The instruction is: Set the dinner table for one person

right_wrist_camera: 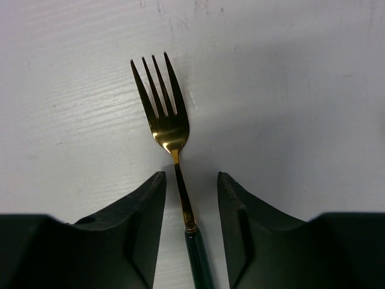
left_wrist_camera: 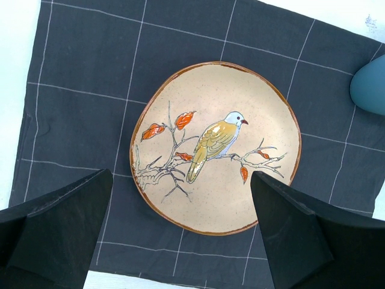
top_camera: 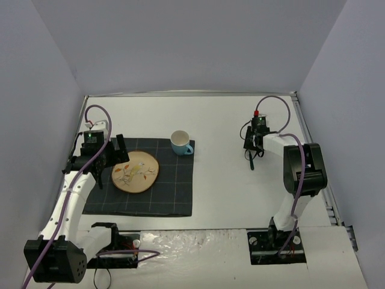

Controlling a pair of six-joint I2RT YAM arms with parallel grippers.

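Observation:
The dinner table (top_camera: 228, 120) is a large white top. A dark grey checked placemat (top_camera: 174, 192) lies on its left half. On the mat sit a beige plate (top_camera: 135, 172) painted with a bird and a blue cup (top_camera: 180, 143). My left gripper (top_camera: 112, 161) is open and empty above the left edge of the plate (left_wrist_camera: 213, 147). My right gripper (top_camera: 251, 158) is low over the bare table on the right. In the right wrist view it (right_wrist_camera: 191, 176) is open, its fingers on either side of the neck of a gold fork (right_wrist_camera: 162, 114) with a dark green handle, gaps on both sides.
The placemat (left_wrist_camera: 90, 72) fills most of the left wrist view, with the cup (left_wrist_camera: 370, 87) at its right edge. Grey walls close in the table on three sides. The arm bases stand at the near edge.

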